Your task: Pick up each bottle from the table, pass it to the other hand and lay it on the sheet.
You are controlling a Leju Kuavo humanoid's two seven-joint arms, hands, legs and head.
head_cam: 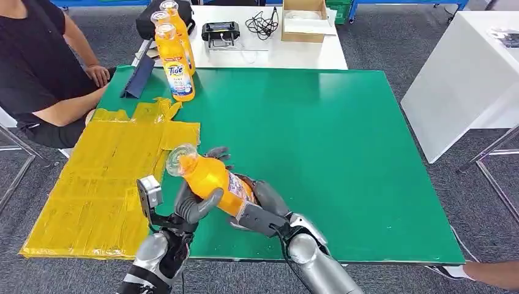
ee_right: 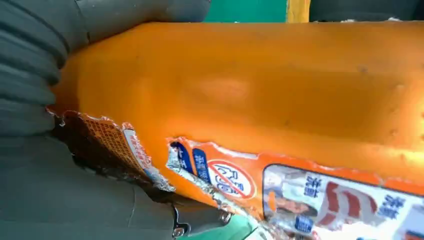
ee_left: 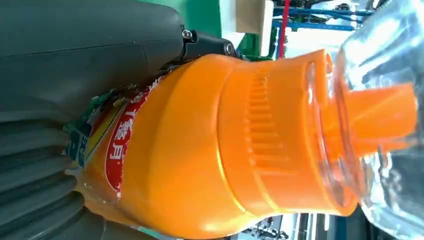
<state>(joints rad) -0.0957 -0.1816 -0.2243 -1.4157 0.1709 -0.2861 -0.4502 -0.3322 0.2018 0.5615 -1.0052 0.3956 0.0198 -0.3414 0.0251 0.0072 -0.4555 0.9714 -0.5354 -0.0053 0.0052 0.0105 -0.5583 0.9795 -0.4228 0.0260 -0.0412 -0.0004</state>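
Head view | orange bottle (head_cam: 211, 177), clear cap, torn label | left robot hand (head_cam: 194, 205) and right robot hand (head_cam: 260, 208) both grip it

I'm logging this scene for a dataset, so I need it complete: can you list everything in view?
held bottle: 1, orange, clear cap, between both hands.
standing bottles: 3, orange, far left of green table.
sheet: 1, yellow, table's left side.
white table: 1, behind, with cardboard box, cables, black device.
person: 1, black shirt, seated far left.
left hand: grips the bottle.
right hand: holds its base.
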